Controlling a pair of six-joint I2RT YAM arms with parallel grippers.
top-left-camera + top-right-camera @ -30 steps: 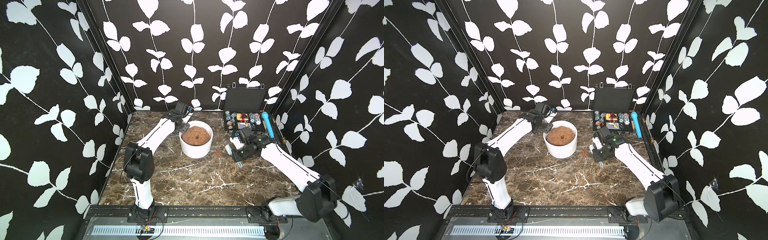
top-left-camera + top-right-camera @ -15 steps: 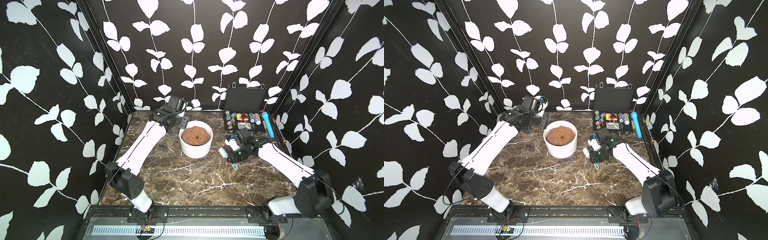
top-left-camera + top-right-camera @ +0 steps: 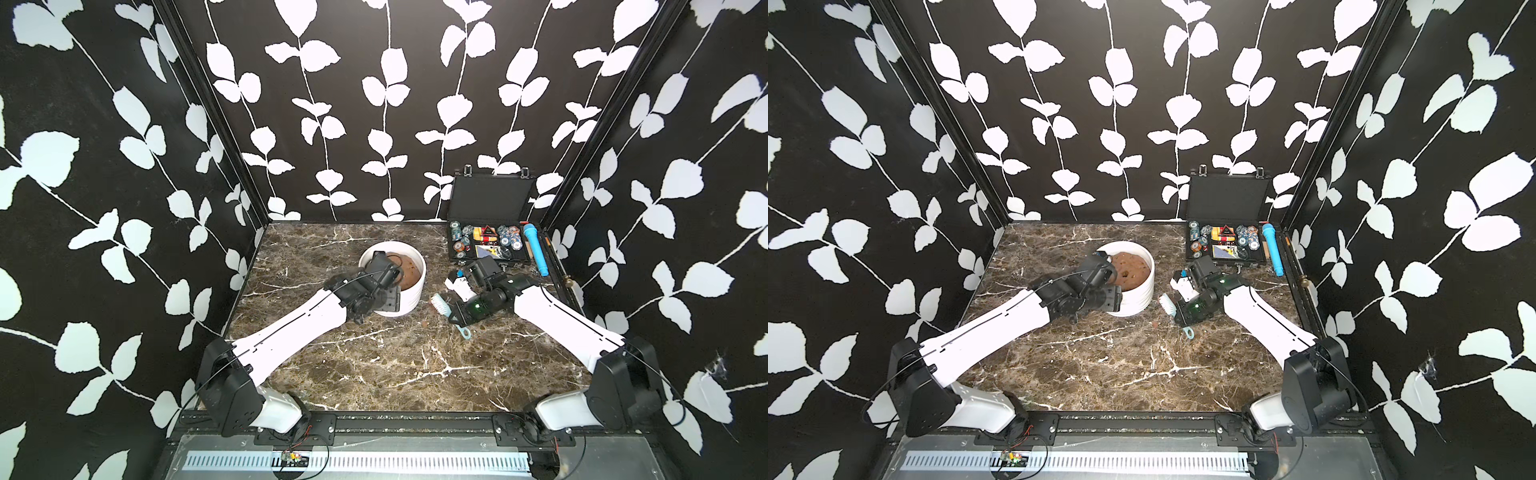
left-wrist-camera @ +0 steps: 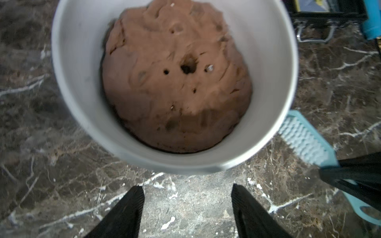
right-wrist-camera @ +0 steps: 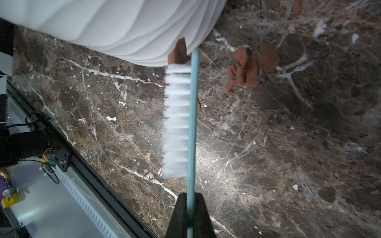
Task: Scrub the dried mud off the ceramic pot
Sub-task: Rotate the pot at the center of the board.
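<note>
The white ribbed ceramic pot (image 3: 409, 293) (image 3: 1140, 297) stands mid-table, filled with a lumpy brown mound (image 4: 175, 82). My left gripper (image 4: 186, 186) hangs open over bare marble at the pot's near-left side (image 3: 390, 293), holding nothing. My right gripper (image 5: 190, 193) (image 3: 455, 311) is shut on the handle of a light-blue scrub brush (image 5: 177, 123) (image 3: 1168, 303). The bristle end is just short of the pot's lower wall (image 5: 123, 31) at a reddish-brown smear of dried mud (image 5: 179, 50). More dried mud flakes (image 5: 251, 68) lie on the marble beside the pot.
An open black case of coloured chips (image 3: 486, 243) and a blue cylinder (image 3: 536, 249) sit at the back right. Patterned walls enclose three sides. A black rail (image 3: 374, 419) runs along the front edge.
My left arm swung from behind the pot's left side round to its near-left side and its jaws opened. My right gripper carried the brush leftward towards the pot.
</note>
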